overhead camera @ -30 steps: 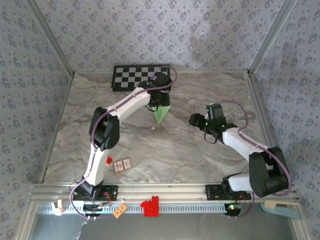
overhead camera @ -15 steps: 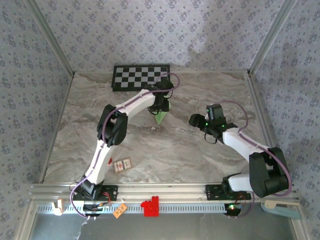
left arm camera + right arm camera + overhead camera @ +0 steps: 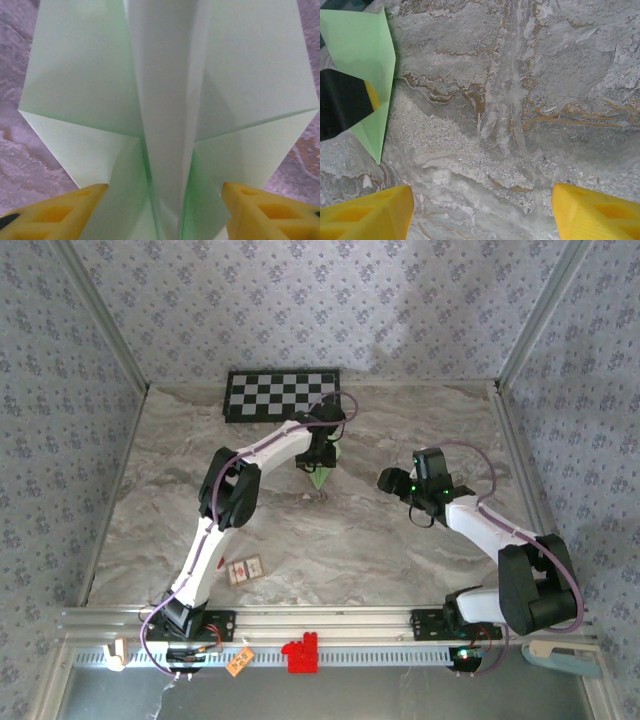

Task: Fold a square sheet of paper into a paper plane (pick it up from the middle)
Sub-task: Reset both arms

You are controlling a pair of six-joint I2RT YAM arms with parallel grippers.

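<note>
Nearest us, at 6 o'clock on the front rail, sits a red block (image 3: pixel 300 653), with an orange tag (image 3: pixel 237 662) beside it toward 9 o'clock. On the marbled bench (image 3: pixel 380 560), at about 7 o'clock, a small card (image 3: pixel 245 569) lies close to the left arm. Further in, at 3 o'clock from the centre, we see the right fingers (image 3: pixel 385 480) released, spread wide above bare bench and holding nothing. Just past the centre lies the paper plane (image 3: pixel 320 478), pale green and folded, on the bench with its point toward 6 o'clock. The left fingers (image 3: pixel 318 460) hover over its wide end, released. They straddle the raised centre fold, and paper shows between each finger and the fold. At 11 o'clock from the plane, a checkerboard panel (image 3: pixel 282 393) lies at the far edge of the bench.
</note>
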